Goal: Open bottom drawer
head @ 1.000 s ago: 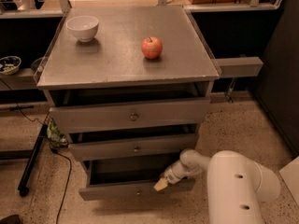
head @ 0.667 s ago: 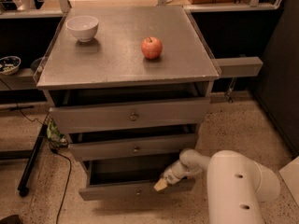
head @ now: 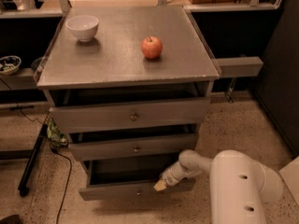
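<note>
The bottom drawer (head: 117, 190) is the lowest of three grey drawers in the cabinet, and it stands pulled out, its dark inside showing above its flat front. A small round knob (head: 138, 191) sits at the middle of that front. My gripper (head: 160, 185) rests at the drawer front's top edge, right of the knob, at the end of my white arm (head: 233, 181) that comes in from the lower right.
On the cabinet top (head: 121, 55) sit a white bowl (head: 82, 27) at the back left and a red apple (head: 152, 47) near the middle. The middle drawer (head: 135, 147) and the top drawer (head: 131, 115) stick out a little. A black stand leg (head: 32, 160) and cable lie left.
</note>
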`<state>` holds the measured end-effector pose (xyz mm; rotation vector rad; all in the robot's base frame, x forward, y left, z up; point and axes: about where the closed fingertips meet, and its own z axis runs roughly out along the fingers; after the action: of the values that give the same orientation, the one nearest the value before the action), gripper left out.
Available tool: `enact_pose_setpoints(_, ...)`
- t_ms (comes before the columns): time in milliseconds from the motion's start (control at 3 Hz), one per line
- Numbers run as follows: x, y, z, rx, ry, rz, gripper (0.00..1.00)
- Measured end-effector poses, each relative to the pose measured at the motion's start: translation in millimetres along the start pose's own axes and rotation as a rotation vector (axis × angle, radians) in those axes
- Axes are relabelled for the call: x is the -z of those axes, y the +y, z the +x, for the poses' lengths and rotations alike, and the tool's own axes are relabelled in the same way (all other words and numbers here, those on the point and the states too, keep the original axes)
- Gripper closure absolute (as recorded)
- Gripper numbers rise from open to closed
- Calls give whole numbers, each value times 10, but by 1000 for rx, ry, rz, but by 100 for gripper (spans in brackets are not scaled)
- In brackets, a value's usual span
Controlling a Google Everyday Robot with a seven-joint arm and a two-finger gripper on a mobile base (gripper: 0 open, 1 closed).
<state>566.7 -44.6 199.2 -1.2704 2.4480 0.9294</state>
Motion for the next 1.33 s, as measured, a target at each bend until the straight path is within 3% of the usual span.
enact_pose_setpoints(667,38,52,-32,50,-10,3,100)
enact_pose_setpoints(1333,38,52,-31,50,-10,3,50)
